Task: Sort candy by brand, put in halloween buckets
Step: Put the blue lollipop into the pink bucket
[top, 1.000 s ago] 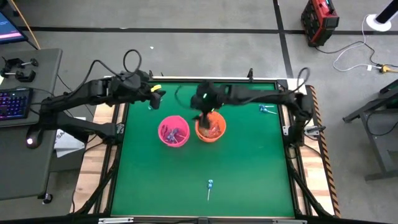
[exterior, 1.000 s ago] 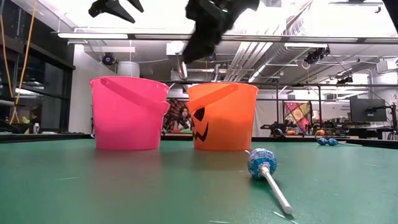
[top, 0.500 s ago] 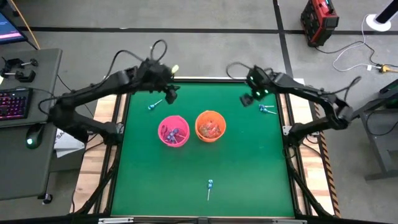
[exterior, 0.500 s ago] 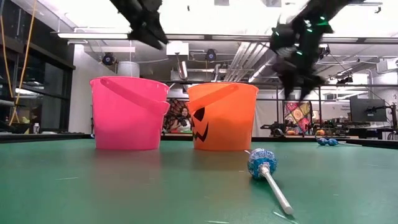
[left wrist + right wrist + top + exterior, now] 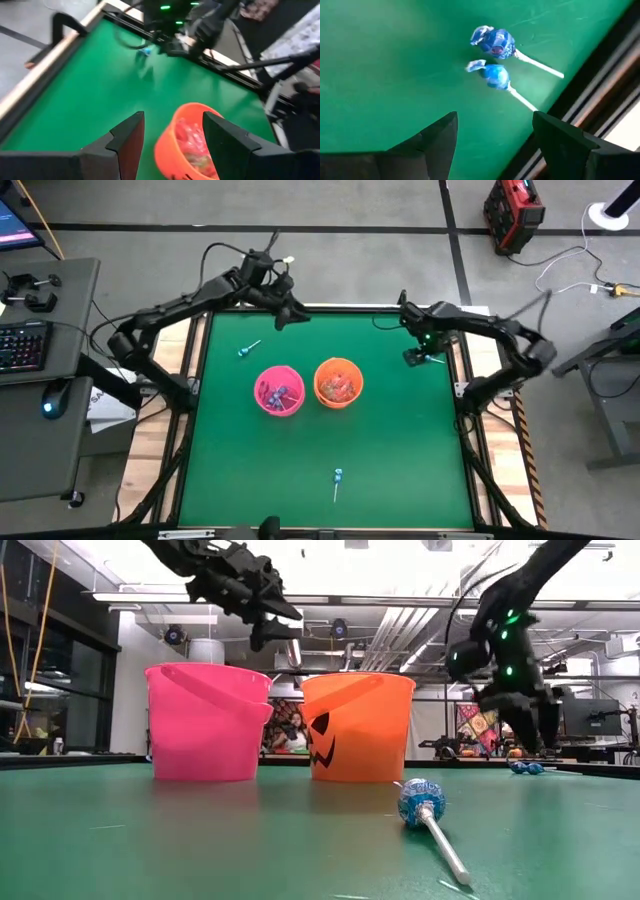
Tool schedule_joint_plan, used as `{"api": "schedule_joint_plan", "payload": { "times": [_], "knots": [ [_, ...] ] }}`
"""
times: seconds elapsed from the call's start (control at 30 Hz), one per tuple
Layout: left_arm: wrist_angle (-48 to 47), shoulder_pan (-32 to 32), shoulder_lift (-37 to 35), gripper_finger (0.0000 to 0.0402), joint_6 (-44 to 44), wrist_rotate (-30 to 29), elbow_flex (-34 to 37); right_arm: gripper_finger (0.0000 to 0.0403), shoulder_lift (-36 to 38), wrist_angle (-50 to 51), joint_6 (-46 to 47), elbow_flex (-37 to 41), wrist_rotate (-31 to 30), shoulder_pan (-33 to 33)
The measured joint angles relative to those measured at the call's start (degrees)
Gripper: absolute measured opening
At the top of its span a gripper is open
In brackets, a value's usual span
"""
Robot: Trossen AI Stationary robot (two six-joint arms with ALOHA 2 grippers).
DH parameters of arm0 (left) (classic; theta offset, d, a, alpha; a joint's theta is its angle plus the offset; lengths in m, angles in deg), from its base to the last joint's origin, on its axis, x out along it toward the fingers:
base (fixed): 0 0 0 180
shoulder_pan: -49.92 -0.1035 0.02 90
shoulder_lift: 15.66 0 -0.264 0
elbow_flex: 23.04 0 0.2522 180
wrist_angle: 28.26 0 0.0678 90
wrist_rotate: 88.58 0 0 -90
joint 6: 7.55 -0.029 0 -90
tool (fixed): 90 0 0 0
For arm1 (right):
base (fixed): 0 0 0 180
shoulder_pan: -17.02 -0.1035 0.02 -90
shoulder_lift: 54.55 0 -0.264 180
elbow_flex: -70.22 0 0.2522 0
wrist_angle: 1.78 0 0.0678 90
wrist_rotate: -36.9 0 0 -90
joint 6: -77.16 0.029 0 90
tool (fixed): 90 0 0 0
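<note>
A pink bucket and an orange bucket stand side by side mid-table, both holding candy. Two blue lollipops lie near the table's right edge, one at the far left, one near the front. My right gripper is open and empty, low over the table just short of the two lollipops. My left gripper is open and empty, high over the far edge, with the orange bucket ahead of it.
The table's raised right rail runs close behind the two lollipops. Bare green mat lies in front of the buckets. In the low view the near lollipop lies in front of the orange bucket.
My right gripper has left the orange bucket, swung toward the table's right edge and come down by the two lollipops. My left gripper has moved down and along the far edge toward the table's middle.
</note>
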Motion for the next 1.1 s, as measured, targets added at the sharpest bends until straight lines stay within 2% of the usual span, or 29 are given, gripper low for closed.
{"api": "schedule_joint_plan", "payload": {
  "times": [0.07,0.23,0.43,0.53,0.8,1.1],
  "knots": [
    [-0.6,0.5,0.0,0.0190,0.0,0.5,0.0,0.0252,-3.6,0.0,-4.0,0.0,-1.0,1.2],
    [-0.6,1.6,0.0,0.0190,0.9,0.6,0.0,0.0252,-10.5,-0.3,-7.5,0.0,-2.4,3.5],
    [-0.3,2.5,0.0,0.0190,1.4,-2.4,0.0,0.0243,-12.6,-1.8,-9.3,-0.4,-4.3,3.7],
    [-0.2,2.5,0.0,0.0190,2.1,-2.8,0.0,0.0211,-12.7,-2.1,-9.3,-0.3,-4.1,3.7],
    [-0.4,2.6,0.0,0.0190,4.4,-4.7,0.0,0.0080,-12.8,-5.0,-5.4,-0.2,-5.4,3.8],
    [-1.5,2.6,0.0,0.0190,5.0,-4.8,0.0,0.0009,-12.8,-4.1,-11.7,-0.2,-4.4,3.8]
  ]
}}
